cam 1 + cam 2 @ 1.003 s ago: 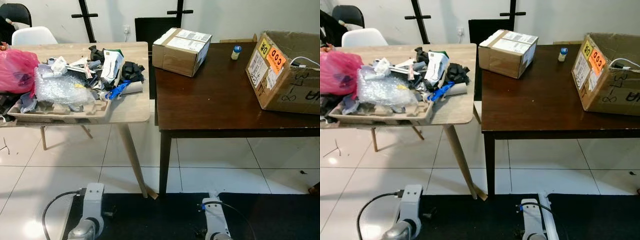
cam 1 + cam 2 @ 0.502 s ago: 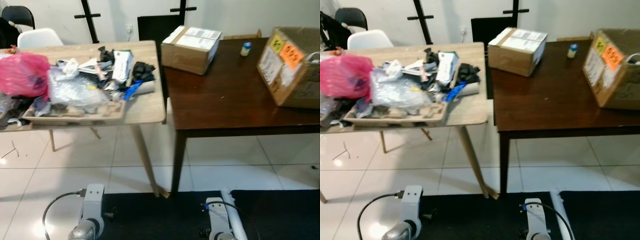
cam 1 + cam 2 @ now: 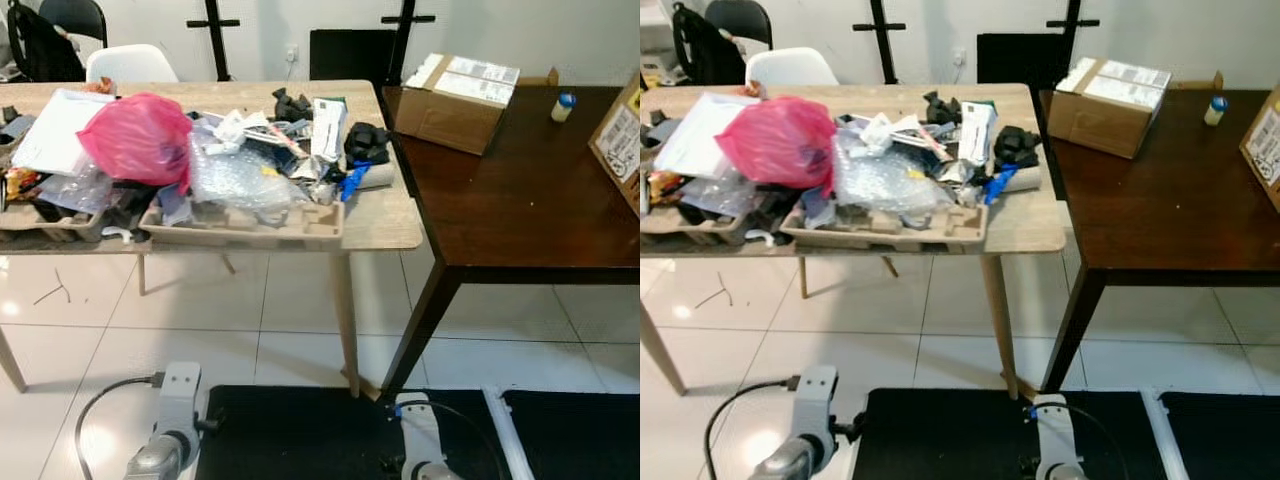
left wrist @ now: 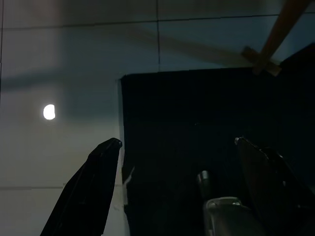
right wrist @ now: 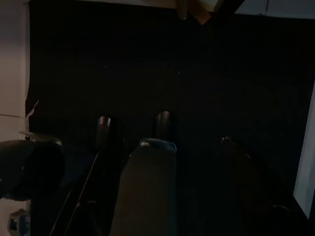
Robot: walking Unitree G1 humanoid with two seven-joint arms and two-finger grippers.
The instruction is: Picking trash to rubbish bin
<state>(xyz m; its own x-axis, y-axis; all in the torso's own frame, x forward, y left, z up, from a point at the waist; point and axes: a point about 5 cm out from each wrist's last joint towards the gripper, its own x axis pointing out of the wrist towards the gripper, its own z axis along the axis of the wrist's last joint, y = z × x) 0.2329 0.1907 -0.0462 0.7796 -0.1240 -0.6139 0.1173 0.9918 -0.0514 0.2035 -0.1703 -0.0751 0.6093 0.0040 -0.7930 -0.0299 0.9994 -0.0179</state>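
Observation:
Trash is piled on a light wooden table (image 3: 385,215): a pink plastic bag (image 3: 140,135), bubble wrap (image 3: 235,175), a moulded pulp tray (image 3: 250,222), a white packet (image 3: 328,112), black scraps (image 3: 367,142) and a blue piece (image 3: 352,180). Both arms hang low in front of the table, well below the trash. My left arm (image 3: 175,420) hangs over the edge of a black mat, and its gripper (image 4: 176,142) is open with nothing between the fingers. My right arm (image 3: 415,455) hangs idle above the mat; its wrist view is very dark.
A dark wooden table (image 3: 520,190) butts against the light one on the right, carrying a cardboard box (image 3: 455,88), a small bottle (image 3: 563,106) and another box (image 3: 622,140) at the edge. A white chair (image 3: 130,63) stands behind. A black mat (image 3: 300,430) lies on the white tiles.
The camera has swung left, so the trash table now sits in the middle and the dark table has slid right. Nothing on the tables has moved. Both arms still hang.

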